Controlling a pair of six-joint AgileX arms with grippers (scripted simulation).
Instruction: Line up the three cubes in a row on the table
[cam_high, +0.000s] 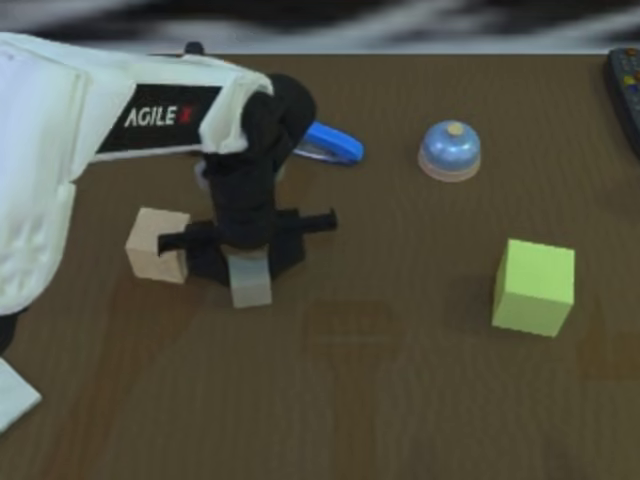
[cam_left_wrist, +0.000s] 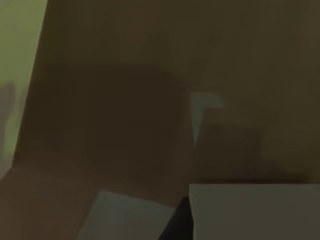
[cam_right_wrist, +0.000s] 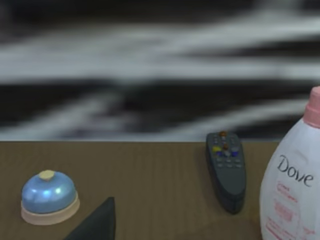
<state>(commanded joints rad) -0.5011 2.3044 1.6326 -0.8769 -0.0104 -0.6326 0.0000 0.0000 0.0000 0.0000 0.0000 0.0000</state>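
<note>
Top view: the left tool (cam_high: 250, 262) stands low over the small grey-olive cube (cam_high: 251, 280) at the left-centre of the frame, its dark body covering the cube's upper part. The cube shows just below the tool and appears to sit between the fingers; whether they are closed on it cannot be told. The cream cube (cam_high: 157, 245) lies immediately to the left of the tool, close beside it. The lime-green cube (cam_high: 534, 287) rests well apart at the right of the frame, slightly lower. The coming move turns on this left-to-right line: the cubes share roughly one horizontal band of the counter (cam_high: 400, 400), with a broad bare stretch between the grey-olive and green cubes. A blue stapler (cam_high: 333, 143), a call bell (cam_high: 449, 150) and a remote (cam_high: 625, 90) lie above that band. The right arm is out of the top view.
</note>
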